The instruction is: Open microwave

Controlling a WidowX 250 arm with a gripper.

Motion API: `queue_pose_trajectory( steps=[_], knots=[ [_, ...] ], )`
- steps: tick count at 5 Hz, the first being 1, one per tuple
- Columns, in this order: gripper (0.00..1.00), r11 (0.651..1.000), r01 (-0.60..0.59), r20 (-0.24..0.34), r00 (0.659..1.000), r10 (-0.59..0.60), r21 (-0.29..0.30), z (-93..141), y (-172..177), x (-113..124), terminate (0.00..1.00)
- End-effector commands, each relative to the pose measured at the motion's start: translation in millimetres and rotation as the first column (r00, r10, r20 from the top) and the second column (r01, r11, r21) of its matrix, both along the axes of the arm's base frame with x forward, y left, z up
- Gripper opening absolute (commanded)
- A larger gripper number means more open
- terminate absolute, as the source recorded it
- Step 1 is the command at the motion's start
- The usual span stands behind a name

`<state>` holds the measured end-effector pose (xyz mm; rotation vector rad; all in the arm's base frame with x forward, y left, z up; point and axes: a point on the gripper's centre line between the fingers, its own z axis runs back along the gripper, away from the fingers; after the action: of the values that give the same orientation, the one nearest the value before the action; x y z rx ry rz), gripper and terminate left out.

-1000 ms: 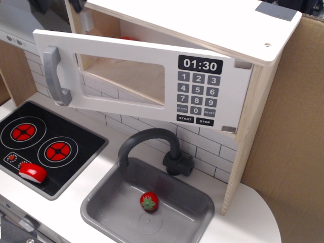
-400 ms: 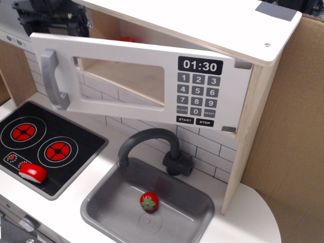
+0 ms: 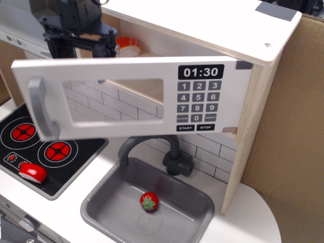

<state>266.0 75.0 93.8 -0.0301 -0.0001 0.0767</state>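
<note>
Observation.image is giving us the toy kitchen from above and in front, and we are looking at the microwave [image 3: 152, 71] sitting at the twelve o'clock side of the frame, over the sink [image 3: 109, 215] and the hob [image 3: 76, 167]. Its door [image 3: 116, 114] is standing well out from the cabinet, hinged at the three o'clock edge beside the keypad [image 3: 198, 105], so the grey handle [image 3: 39, 108] is hanging free at nine o'clock, over the hob. We are reading the gripper [image 3: 81, 35] as working from behind the door's top edge at about eleven o'clock, because pushing from inside the gap is what swings a side-hinged door outward; it is not grasping the handle. Its fingers are spread wide, though the dark mechanism is blurring into one mass. An orange-red item [image 3: 127, 45] is showing inside the cavity, just beside the gripper. A strawberry [image 3: 149, 202] is lying in the sink and a red-and-white toy [image 3: 32, 172] is resting on the hob's edge, both clear of the door's path. We are judging the opening as still under way.
</note>
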Motion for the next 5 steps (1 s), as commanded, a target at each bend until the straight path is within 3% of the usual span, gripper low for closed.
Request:
queue_pose_trajectory(
  steps=[1,3,5],
  knots=[
    [1.0,0.994,0.113,0.029,0.993,-0.113,0.003,-0.1,-35.0,-7.2,0.0],
    [1.0,0.99,0.138,0.01,0.99,-0.138,-0.008,-16.0,-67.8,0.0,0.0],
    [1.0,0.993,0.114,0.067,0.992,-0.111,-0.039,-16.5,-77.7,-0.3,0.0]
  ],
)
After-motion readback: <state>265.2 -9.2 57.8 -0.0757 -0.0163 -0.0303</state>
